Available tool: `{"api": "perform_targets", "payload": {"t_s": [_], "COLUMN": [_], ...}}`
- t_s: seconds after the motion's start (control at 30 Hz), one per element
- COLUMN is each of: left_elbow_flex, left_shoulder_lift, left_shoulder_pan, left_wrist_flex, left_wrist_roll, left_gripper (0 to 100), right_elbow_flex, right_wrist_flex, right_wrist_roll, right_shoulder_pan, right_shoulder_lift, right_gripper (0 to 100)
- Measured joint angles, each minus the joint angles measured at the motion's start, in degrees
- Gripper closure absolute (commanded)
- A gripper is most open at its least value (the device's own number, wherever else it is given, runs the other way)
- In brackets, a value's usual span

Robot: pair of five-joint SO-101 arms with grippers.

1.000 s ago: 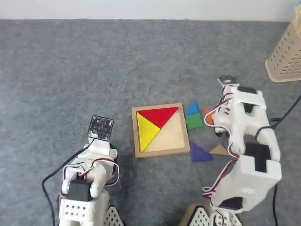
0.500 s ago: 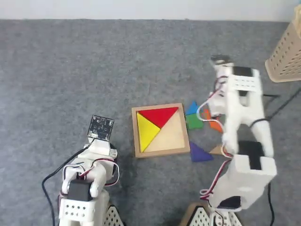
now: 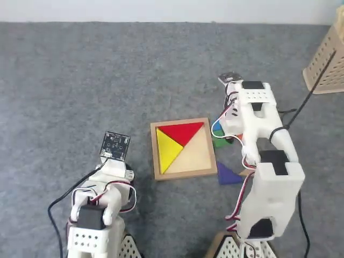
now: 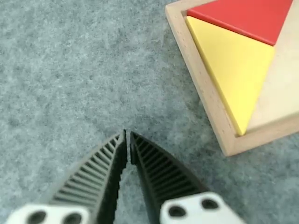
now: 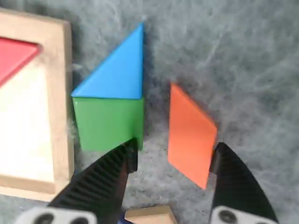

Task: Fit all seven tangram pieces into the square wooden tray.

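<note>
Tray [image 3: 154, 153] in the middle of the grey carpet [image 3: 80, 70], and I count two pieces seated in it. The red triangle [image 3: 181, 131] lies along the far side and the yellow triangle [image 3: 167, 149] along the side nearest my left arm. Their edges meet on a diagonal, and the remaining floor of the tray is bare wood.

The other five pieces lie loose on the carpet on the right arm's side. In the right wrist view the blue triangle [image 5: 117, 70] and the green square [image 5: 108, 122] touch edge to edge, just beside the tray's rim. The orange parallelogram [image 5: 189, 133] lies flat a little apart from them. A tan piece [image 5: 149, 215] shows between the fingers' bases. In the high view the purple triangle [image 3: 228, 175] sits near the tray's near right corner.

My right gripper [image 5: 175, 151] has its jaws spread wide over the orange parallelogram. One fingertip is at the corner of the green square and the other just past the parallelogram's outer edge. I can't tell whether either one touches.

My left gripper [image 4: 128, 137] has its jaws closed together on nothing, over bare carpet near the tray's near left corner.

A beige basket [image 3: 328, 59] stands at the far right edge.
</note>
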Motion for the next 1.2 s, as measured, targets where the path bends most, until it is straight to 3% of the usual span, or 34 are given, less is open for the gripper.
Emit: {"api": "perform_targets", "payload": {"t_s": [0.37, 0.63, 0.87, 1.2], "left_elbow_flex": [0.0, 0.0, 0.0, 0.0], "left_shoulder_lift": [0.0, 0.0, 0.0, 0.0], "left_shoulder_pan": [0.0, 0.0, -0.1, 0.0], "left_wrist_flex": [0.0, 0.0, 0.0, 0.0], "left_wrist_roll": [0.0, 0.0, 0.0, 0.0], "left_gripper": [99, 99, 99, 99], "right_elbow_flex": [-0.3, 13.4, 13.7, 1.4], "right_wrist_flex": [0.4, -5.4, -7.0, -4.7], "right_wrist_roll": [-0.3, 1.7, 2.3, 2.5], "right_shoulder_pan": [3.4, -3.7, -3.3, 2.9], "right_shoulder_lift": [-3.2, -16.2, -11.0, -0.1], "right_gripper": [73.8, 73.8, 73.8, 73.9]}}
